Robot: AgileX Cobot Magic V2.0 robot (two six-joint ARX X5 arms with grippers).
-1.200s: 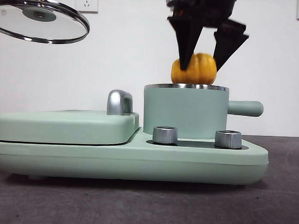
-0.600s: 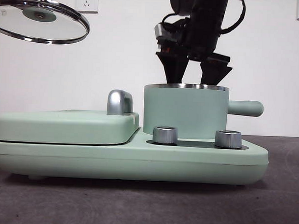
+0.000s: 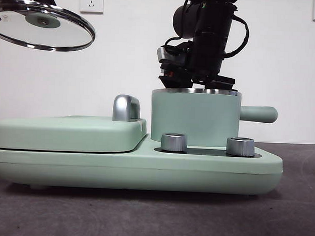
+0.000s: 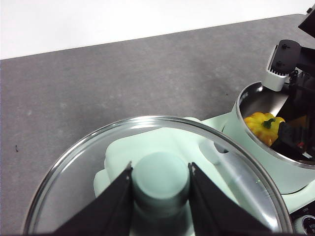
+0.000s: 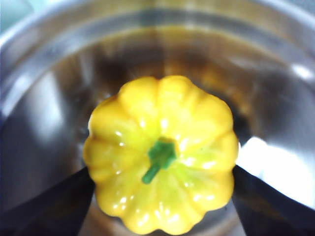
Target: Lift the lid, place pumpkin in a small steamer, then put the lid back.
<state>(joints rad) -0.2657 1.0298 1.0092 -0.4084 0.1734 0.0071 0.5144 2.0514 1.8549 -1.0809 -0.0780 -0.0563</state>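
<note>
Two arms show in the front view: the right gripper is sunk into the mint-green small steamer, its jaws hidden below the steel rim, while the glass lid hangs high, well left of the steamer.

From the left wrist, the left gripper clamps the lid's mint-green knob; the pumpkin sits inside the steamer.

From the right wrist, the right gripper has its jaws touching the pumpkin's sides, inside the steamer's steel wall.
</note>
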